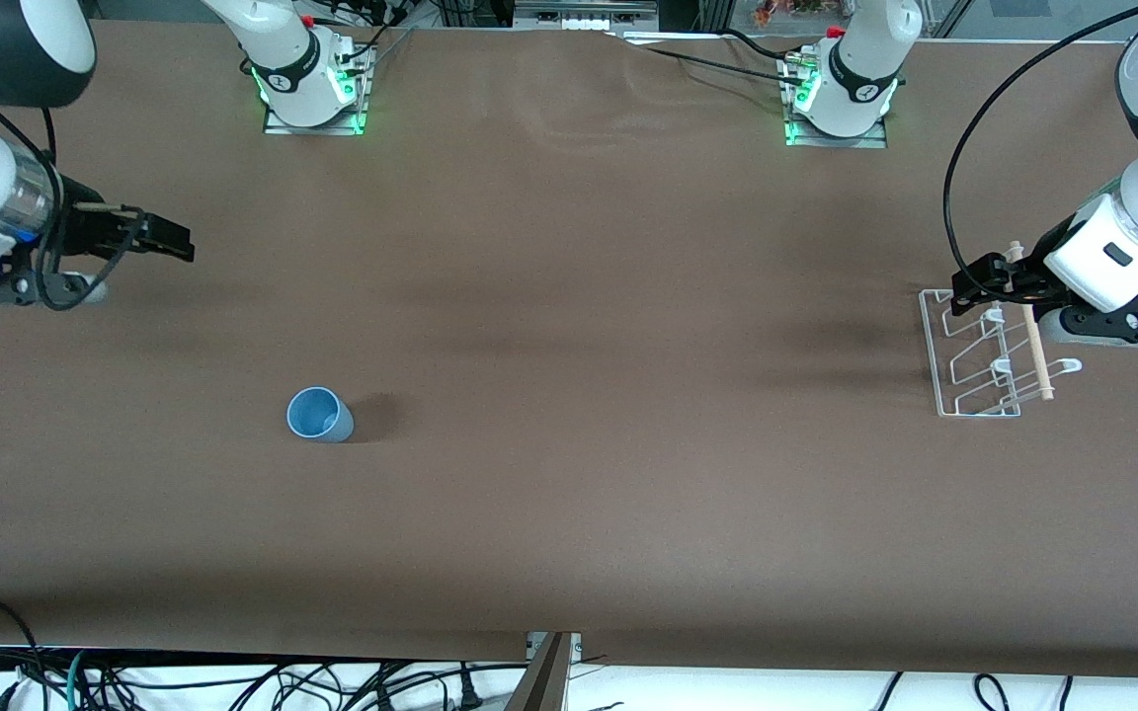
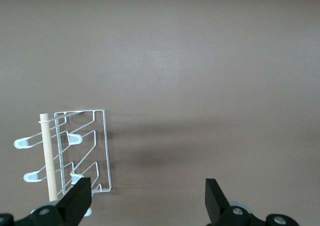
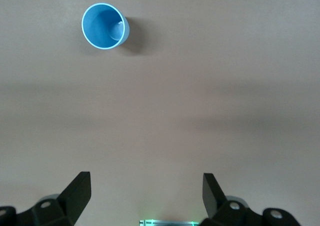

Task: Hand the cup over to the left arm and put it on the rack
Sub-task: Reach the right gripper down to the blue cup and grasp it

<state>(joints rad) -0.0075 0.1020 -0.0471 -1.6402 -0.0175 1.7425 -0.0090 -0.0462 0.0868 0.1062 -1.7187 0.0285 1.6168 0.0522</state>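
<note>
A: Which claw do we send for the cup?

B: The right claw. It hangs over the worktop at the right arm's end, fingers spread wide with nothing between them, and the cup stands on that same half of the worktop, nearer to the front camera than the ground under the claw. The left claw is over the rack at the left arm's end, well apart from the cup, so we judge the right arm the nearer by a long way.

A: And the left claw's state?

B: Open too, and empty (its wrist view shows both fingers parted with the rack's wire loops and wooden dowel below them). That arm waits.

A: How does the cup sit?

B: Upright, mouth up, its long axis vertical; in the right wrist view we look straight down into it. It is light blue, plain, with no handle, narrowing to the base, and it looks empty. We expect a sideways grip around the wall to suit it, leaving room for the left claw at handover.
</note>
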